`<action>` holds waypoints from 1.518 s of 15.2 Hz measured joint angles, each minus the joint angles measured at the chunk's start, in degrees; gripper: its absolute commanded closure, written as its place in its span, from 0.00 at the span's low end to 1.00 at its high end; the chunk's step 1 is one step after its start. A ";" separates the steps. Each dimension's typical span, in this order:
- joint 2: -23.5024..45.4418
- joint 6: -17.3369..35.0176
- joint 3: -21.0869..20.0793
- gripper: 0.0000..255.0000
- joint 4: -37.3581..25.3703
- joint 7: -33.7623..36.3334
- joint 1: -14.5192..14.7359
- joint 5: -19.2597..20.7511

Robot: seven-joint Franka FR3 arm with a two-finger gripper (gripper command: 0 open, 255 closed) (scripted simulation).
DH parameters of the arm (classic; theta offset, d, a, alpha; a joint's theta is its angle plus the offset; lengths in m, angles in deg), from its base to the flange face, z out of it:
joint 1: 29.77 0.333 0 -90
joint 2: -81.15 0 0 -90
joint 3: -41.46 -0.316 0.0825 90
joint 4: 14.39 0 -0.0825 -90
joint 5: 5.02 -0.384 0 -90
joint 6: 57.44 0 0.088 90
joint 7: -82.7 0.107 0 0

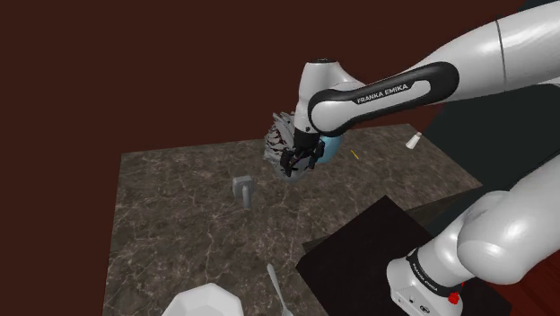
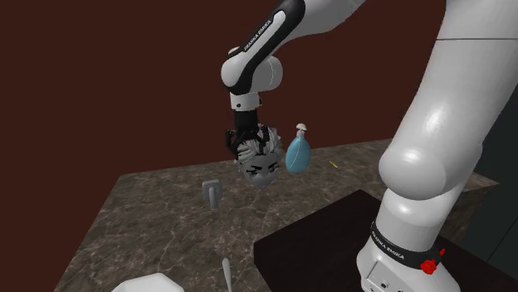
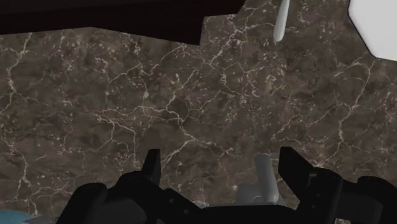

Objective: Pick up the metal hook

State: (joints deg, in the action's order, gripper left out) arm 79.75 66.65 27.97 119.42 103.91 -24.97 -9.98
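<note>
The grey hook [image 1: 243, 190] stands on the marble table [image 1: 179, 238], below the gripper [image 3: 219, 162], whose fingers [image 3: 151, 167] are spread apart, empty; the gripper is best centred over the hook before being lowered.

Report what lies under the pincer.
Below the pincer: dark marbled countertop and the grey hook, seen between its open fingers, untouched. Its black body hides the hook's lower part.

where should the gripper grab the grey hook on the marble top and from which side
Probably its upright part, from above: the hook stands up from the marble table, clear of other things, so the open gripper can come down and close across its narrow width.
</note>
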 measured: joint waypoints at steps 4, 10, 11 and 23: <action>9.49 4.39 -0.59 0.00 -5.28 4.81 0.97 2.44; 22.72 8.43 0.02 0.00 -14.75 11.72 3.86 6.04; 24.67 8.70 0.26 0.00 -16.47 12.62 4.34 6.51; 44.23 10.49 3.07 0.00 -34.72 18.18 8.68 9.54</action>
State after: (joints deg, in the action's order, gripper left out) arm 123.98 77.14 31.04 84.70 122.09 -16.29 -0.44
